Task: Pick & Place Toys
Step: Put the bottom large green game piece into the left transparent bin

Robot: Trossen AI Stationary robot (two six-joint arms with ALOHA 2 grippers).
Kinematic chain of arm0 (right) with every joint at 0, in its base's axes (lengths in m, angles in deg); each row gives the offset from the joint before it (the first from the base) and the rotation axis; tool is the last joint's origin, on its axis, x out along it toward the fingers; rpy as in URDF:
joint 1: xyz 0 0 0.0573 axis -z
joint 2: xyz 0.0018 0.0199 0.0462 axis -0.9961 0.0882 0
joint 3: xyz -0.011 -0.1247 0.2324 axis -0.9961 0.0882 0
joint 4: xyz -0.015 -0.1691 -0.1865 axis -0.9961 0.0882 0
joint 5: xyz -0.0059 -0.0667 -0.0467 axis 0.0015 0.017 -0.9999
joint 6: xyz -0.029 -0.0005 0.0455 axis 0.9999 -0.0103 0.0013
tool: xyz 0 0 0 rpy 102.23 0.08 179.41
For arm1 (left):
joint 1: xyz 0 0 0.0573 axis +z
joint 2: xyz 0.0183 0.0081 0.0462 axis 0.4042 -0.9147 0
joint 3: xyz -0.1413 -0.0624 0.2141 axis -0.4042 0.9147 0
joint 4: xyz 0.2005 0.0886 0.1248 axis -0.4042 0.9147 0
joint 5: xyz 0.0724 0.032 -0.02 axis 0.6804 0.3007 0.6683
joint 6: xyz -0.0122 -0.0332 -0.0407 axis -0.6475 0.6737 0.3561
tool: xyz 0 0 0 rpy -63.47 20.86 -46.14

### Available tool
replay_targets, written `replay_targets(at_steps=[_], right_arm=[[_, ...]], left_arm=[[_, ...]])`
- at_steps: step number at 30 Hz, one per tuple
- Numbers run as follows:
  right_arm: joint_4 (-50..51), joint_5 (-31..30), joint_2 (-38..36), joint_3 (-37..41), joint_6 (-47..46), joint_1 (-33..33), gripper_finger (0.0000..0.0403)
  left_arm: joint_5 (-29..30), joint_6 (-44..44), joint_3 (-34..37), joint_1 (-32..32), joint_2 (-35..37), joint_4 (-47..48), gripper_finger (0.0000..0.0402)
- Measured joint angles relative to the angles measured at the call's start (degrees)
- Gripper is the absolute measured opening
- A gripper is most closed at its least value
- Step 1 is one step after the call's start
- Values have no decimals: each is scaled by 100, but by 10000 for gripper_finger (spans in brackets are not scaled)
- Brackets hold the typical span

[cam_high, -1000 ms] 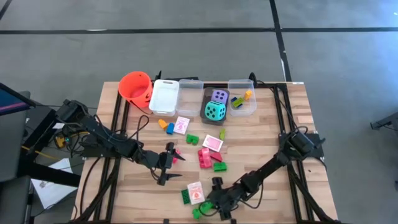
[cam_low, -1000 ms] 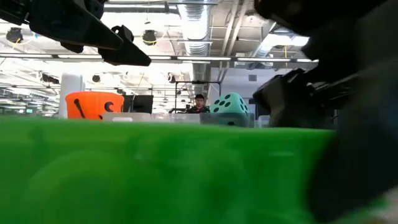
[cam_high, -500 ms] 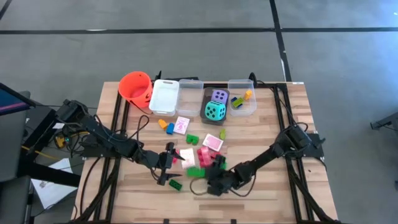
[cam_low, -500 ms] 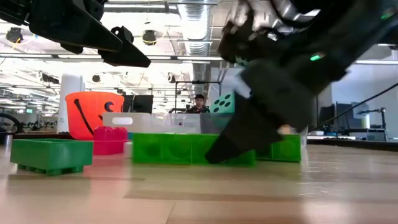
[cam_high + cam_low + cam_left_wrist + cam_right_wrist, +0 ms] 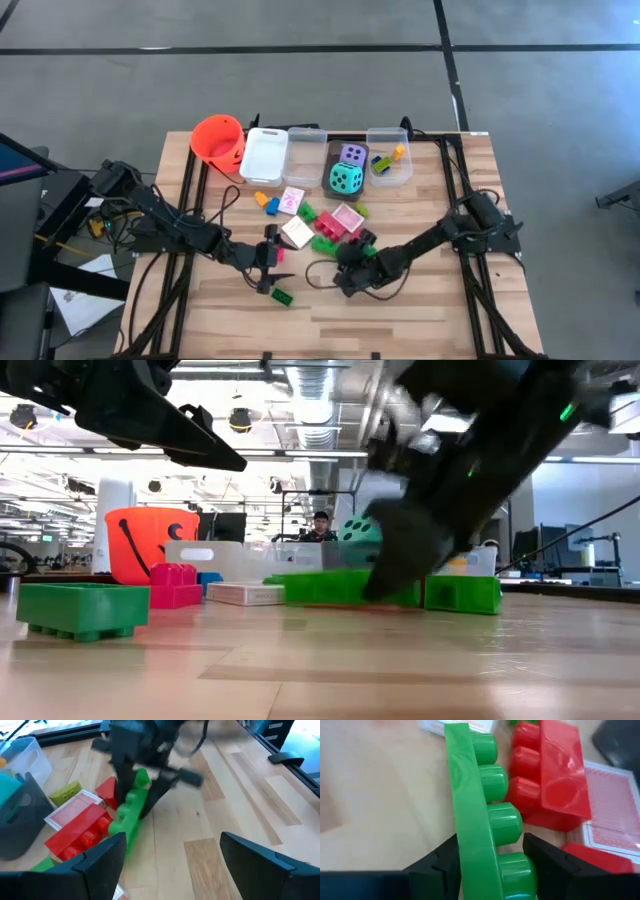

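At the left of the high view, the left gripper (image 5: 268,268) hovers well above the wooden surface (image 5: 420,300) with its fingers apart and nothing between them; a single green brick (image 5: 282,297) lies just below it. In the centre, red and green bricks and pink-white cards (image 5: 297,232) sit bunched together. The right gripper (image 5: 347,270) is at the lower edge of that bunch, its fingers clamped on a long green brick (image 5: 485,815) lying against a red brick (image 5: 545,780). Along the top, the teal die (image 5: 346,179) and purple die (image 5: 352,154) already sit in a bin, a few bricks in the rightmost bin (image 5: 389,160). Most toys seem left to move.
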Motion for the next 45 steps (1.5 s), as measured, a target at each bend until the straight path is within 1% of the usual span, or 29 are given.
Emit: replay_targets(at_steps=[4, 9, 11, 13, 16, 18, 20, 23, 26, 28, 31, 34, 36, 38, 42, 45], right_arm=[[-19, -500, -661, -35, 207, -382, 174], [689, -1740, -1554, -45, 44, -825, 173], [1152, -2065, -1927, -47, -173, -890, 173], [1476, -2228, -2247, -46, -343, -867, 173], [1702, -2504, -2626, -46, -390, -732, 173], [1684, -2509, -2767, -46, -178, -617, 173], [1613, -2404, -2791, -50, 47, -529, 173], [1548, -2183, -2759, -50, 392, -481, 173], [1441, -2112, -2694, -60, 713, -478, 173], [1453, -2010, -2643, -46, 942, -492, 173], [1154, -1980, -2588, -72, 1443, -543, 173], [925, -1900, -2468, -46, 1951, -537, 173], [726, -1814, -2444, -61, 2138, -499, 173], [625, -1694, -2404, -65, 2264, -439, 173], [573, -1526, -2403, -65, 2276, -331, 173], [548, -1460, -2398, -65, 2279, -289, 173]], left_arm=[[1, 0, 0, 0, 0, 28, 314], [-1, -9, 0, 51, 0, 40, 314], [-1, -9, 0, 109, 0, 35, 314], [-1, -10, 0, 180, 0, 24, 314], [-2, 10, 0, 324, 0, -142, 314], [-3, 211, 2, 445, 0, -432, 314], [-5, 670, 1, 613, 0, -884, 314], [-6, 1853, 0, 956, 15, -1431, 314], [-99, 2909, -1, 1347, 85, -1378, 314], [-414, 3312, 0, 1645, 105, -1243, 314], [-1303, 3962, 0, 2084, 107, -1142, 314], [-2192, 4596, 0, 2414, 107, -1318, 314], [-2679, 4819, 2, 2554, 107, -1538, 314], [-3023, 4846, 0, 2605, 107, -1971, 314], [-3146, 4848, 0, 2590, 107, -2566, 314], [-3148, 4890, 0, 2572, 107, -2720, 314]])
